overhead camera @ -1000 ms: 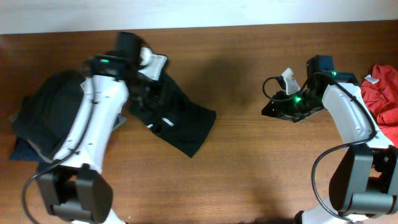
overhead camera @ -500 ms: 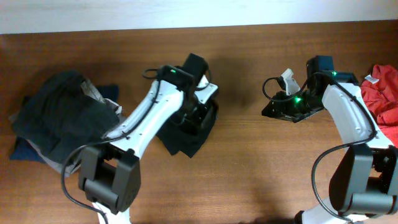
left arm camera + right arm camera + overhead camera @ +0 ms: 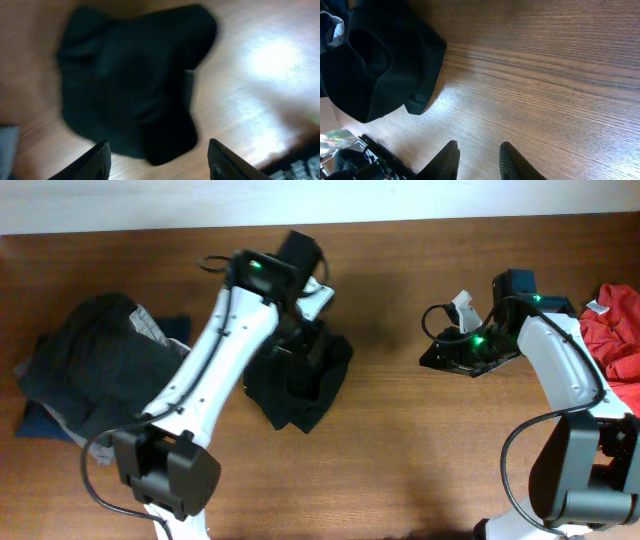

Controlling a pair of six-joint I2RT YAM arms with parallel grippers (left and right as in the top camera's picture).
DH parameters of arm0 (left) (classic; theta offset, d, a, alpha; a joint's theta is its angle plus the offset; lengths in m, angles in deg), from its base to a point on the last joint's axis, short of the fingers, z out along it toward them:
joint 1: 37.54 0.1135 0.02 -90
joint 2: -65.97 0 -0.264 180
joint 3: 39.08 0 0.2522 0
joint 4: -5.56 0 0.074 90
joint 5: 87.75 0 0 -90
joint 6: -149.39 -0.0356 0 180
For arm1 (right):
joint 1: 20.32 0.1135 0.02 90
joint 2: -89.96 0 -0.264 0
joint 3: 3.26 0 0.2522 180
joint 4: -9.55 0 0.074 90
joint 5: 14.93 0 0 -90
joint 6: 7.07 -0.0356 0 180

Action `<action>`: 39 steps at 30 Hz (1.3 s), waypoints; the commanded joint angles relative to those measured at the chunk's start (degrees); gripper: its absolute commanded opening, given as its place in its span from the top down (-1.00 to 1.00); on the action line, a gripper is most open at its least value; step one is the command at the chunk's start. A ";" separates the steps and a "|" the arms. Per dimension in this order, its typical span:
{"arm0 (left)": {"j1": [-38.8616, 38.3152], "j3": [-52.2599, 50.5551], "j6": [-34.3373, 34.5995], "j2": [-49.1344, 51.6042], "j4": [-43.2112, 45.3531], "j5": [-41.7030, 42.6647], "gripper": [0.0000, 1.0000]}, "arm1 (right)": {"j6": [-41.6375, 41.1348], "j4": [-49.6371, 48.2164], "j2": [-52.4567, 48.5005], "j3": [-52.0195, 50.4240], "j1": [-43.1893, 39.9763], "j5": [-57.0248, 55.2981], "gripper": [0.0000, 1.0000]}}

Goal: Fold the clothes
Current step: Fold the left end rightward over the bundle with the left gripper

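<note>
The black garment (image 3: 300, 385) lies in a crumpled heap on the wooden table (image 3: 400, 470). It sits left of the table's centre and about midway between the near and far edges. It is bunched into thick folds and not spread flat. A blunt corner points toward the near edge, and one rounded lobe points toward the right.

The left arm (image 3: 215, 370) reaches diagonally from the near-left corner, with its wrist above the far side of the heap. From the left wrist camera, which is blurred, the left gripper (image 3: 157, 144) has its two fingers (image 3: 101, 161) spread wide with nothing between them. The garment lies loose below them.

The right arm (image 3: 560, 380) is folded back toward the right side of the table, well apart from the garment. The right gripper (image 3: 479, 146) hangs over bare wood. Its fingertips (image 3: 512, 161) are parted by a narrow gap and hold nothing. In that view the black heap shows at the upper left.

A pile of grey cloth (image 3: 90, 375) with a navy piece under it rests near the left edge, just beside the left arm. A red cloth (image 3: 622, 330) lies at the right edge, beside the right arm.
</note>
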 commanded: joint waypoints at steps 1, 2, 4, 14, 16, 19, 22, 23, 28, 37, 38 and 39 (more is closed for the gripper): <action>2.60 -1.46 0.11 0.24 -0.79 -2.75 -0.24 | -0.09 -0.20 0.92 0.76 1.86 0.11 0.36; 2.95 -3.32 0.11 0.37 -0.37 -2.25 -0.22 | -0.09 -0.31 0.94 0.76 2.29 0.11 0.36; 3.06 -7.65 -0.11 0.55 2.32 -1.97 -0.02 | -0.11 -0.63 0.92 0.76 3.13 0.09 0.36; 0.90 -31.21 -0.74 0.68 19.56 7.34 1.00 | -0.13 -1.03 0.92 0.76 4.48 -0.35 0.36; 0.15 -34.80 -0.72 0.68 21.51 7.37 0.99 | -0.13 -1.31 0.92 0.76 4.48 -0.33 0.36; -0.02 -36.09 -0.70 0.68 21.88 7.39 0.99 | -0.13 -1.70 0.92 0.76 4.48 -0.33 0.36; 0.48 -33.53 0.52 0.39 20.20 7.48 0.99 | -0.11 -2.43 0.92 0.76 4.48 0.00 0.36; 0.83 -31.54 0.61 0.17 18.73 7.98 0.99 | -0.07 -2.80 0.92 0.76 4.48 0.55 0.36; 2.80 -18.18 0.57 -1.77 11.06 8.37 0.88 | 2.75 -3.72 0.92 0.76 4.74 7.67 0.38; 8.17 -6.91 0.13 -2.99 12.96 5.01 0.49 | 1.75 -13.16 0.72 0.76 13.70 8.81 0.92; 8.94 -6.97 0.13 -2.47 13.25 5.01 0.50 | -0.09 -16.41 0.37 0.76 15.41 8.79 0.92; 9.44 -7.02 0.15 -2.01 13.31 5.03 0.56 | -1.81 -19.28 0.09 0.76 16.87 8.76 0.92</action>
